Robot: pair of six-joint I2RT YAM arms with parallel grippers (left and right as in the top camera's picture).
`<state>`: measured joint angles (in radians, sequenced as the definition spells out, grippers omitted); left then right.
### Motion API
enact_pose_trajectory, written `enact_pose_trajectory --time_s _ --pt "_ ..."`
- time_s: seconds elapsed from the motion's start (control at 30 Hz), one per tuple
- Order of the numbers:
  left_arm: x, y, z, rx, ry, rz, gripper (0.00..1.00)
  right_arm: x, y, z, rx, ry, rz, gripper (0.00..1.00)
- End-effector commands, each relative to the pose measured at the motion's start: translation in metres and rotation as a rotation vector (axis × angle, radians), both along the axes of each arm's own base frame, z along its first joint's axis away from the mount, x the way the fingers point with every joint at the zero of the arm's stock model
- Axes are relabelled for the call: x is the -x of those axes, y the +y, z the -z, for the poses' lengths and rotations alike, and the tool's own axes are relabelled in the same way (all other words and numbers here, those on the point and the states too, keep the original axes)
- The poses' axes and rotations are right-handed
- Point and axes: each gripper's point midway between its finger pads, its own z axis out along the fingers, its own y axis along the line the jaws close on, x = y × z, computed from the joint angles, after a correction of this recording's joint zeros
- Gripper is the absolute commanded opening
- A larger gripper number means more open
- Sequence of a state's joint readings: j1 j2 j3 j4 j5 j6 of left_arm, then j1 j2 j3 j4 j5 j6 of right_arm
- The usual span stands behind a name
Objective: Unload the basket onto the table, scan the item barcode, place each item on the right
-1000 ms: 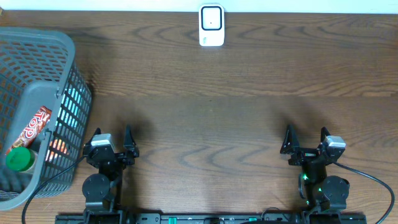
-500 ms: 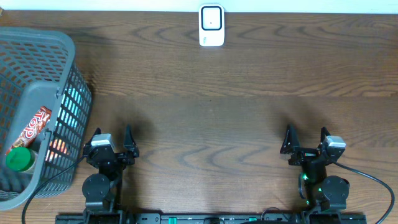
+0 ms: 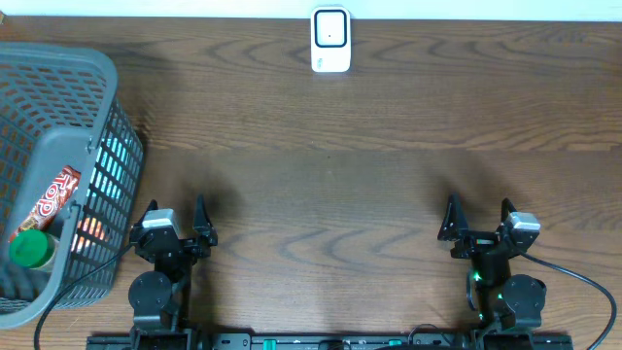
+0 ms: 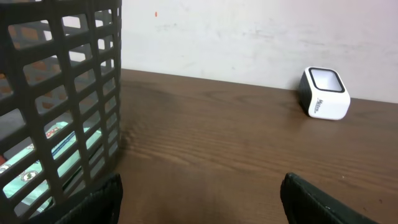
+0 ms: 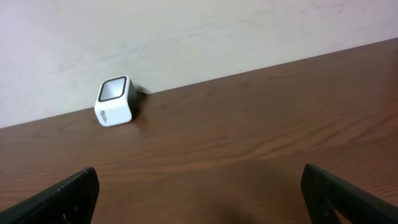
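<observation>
basket cut off at left, mesh half hiding snack bar and green-capped bottle | scanner far centre by pale wall | dark wood table | left gripper, right gripper near edge, fingers apart, empty

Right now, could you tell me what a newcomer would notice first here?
The grey mesh basket at the left edge of the table stands out, with a red snack packet and a green-capped bottle inside. A small white scanner sits alone at the far edge, while the left gripper and right gripper stand open and empty near the front.
</observation>
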<state>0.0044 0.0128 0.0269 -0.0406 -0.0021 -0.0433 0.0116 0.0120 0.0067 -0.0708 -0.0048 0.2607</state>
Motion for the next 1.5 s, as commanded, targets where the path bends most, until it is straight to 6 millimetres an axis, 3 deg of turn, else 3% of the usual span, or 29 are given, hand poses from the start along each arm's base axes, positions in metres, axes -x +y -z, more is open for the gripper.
enact_pose_trajectory --time_s 0.0,0.83,0.97,1.07,1.33,1.47 --pt "0.001 0.001 0.016 -0.021 0.044 -0.005 0.82 0.000 0.002 0.000 -0.012 0.001 -0.004 0.99" --pt "0.000 0.001 0.014 -0.020 0.036 -0.004 0.82 0.000 0.002 0.000 -0.012 0.001 -0.004 0.99" --pt "0.000 -0.011 0.013 -0.005 0.031 0.064 0.82 0.000 0.002 0.000 -0.012 0.001 -0.004 0.99" --pt "-0.001 -0.017 0.005 -0.002 0.001 0.098 0.82 0.000 0.002 0.000 -0.012 0.001 -0.004 0.99" --pt "0.005 -0.031 -0.043 -0.001 -0.087 0.182 0.81 0.000 0.002 0.000 -0.012 0.001 -0.004 0.99" --pt "0.008 -0.033 -0.052 0.004 -0.049 0.195 0.82 0.000 0.002 0.000 -0.012 0.001 -0.004 0.99"
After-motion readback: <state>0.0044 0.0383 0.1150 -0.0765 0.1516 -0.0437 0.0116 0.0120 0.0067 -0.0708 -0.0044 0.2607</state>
